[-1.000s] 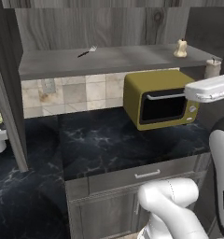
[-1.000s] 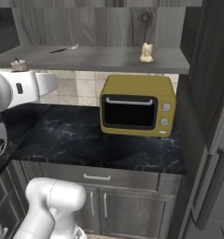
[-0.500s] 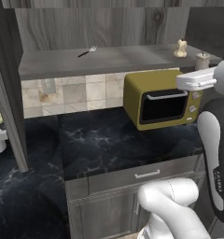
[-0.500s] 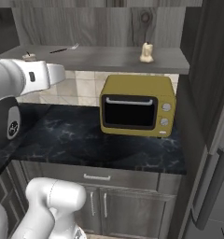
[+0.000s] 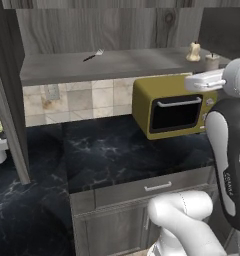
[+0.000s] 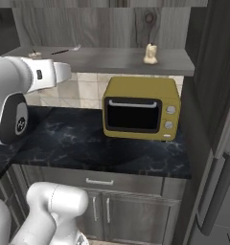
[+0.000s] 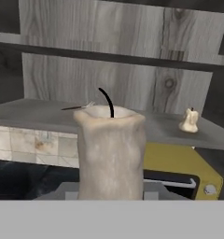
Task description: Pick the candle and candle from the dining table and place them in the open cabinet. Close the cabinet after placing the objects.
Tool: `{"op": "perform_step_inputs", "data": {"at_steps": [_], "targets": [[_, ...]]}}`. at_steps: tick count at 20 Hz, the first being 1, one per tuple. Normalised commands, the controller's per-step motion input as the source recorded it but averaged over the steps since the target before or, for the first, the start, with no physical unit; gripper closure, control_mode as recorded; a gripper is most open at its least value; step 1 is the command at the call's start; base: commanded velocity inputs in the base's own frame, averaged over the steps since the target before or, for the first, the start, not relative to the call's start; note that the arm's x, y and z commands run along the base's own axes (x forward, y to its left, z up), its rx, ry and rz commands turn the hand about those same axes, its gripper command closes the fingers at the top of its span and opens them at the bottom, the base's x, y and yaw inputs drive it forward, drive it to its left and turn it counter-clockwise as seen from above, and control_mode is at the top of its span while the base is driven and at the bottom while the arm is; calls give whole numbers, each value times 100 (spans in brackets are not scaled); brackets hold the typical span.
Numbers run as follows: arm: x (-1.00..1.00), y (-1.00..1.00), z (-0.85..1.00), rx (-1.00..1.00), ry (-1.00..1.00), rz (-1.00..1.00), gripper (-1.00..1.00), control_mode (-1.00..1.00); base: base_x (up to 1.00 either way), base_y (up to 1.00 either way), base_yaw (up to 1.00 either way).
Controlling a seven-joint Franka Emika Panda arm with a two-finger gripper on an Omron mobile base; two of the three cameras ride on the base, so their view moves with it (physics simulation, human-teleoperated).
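Note:
My gripper (image 5: 211, 68) is shut on a cream candle (image 7: 110, 151) with a black wick, which stands upright and close in the hand view. From the base cameras this held candle (image 5: 212, 61) (image 6: 34, 55) hovers at the front edge of the open cabinet's grey shelf (image 5: 117, 66) (image 6: 112, 60). A second, lumpy pear-shaped candle (image 5: 193, 51) (image 6: 151, 53) (image 7: 190, 120) stands on that shelf toward its right end. The dining table is out of view.
A fork (image 5: 93, 55) (image 6: 69, 49) lies on the shelf's left part. A yellow microwave (image 5: 174, 107) (image 6: 141, 107) sits under the shelf on a black marbled counter (image 5: 117, 150). Open cabinet doors stand at the left (image 5: 7, 100) and right (image 6: 222, 72).
The hand with the held candle has risen a little and moved closer to the shelf edge. The candle on the shelf has not moved.

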Motion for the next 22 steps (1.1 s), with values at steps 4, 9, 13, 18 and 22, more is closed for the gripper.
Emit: {"op": "perform_step_inputs", "data": {"at_steps": [4, 9, 13, 18, 22], "targets": [[25, 0, 0, 0, 0, 0, 100, -100, 0, 0, 0], [26, 0, 0, 2, 0, 0, 100, -100, 0, 0, 0], [24, 0, 0, 2, 0, 0, 100, -100, 0, 0, 0], [21, 0, 0, 2, 0, 1, 100, -100, 0, 0, 0], [17, 0, 0, 3, 0, 2, 100, -100, 0, 0, 0]]}}
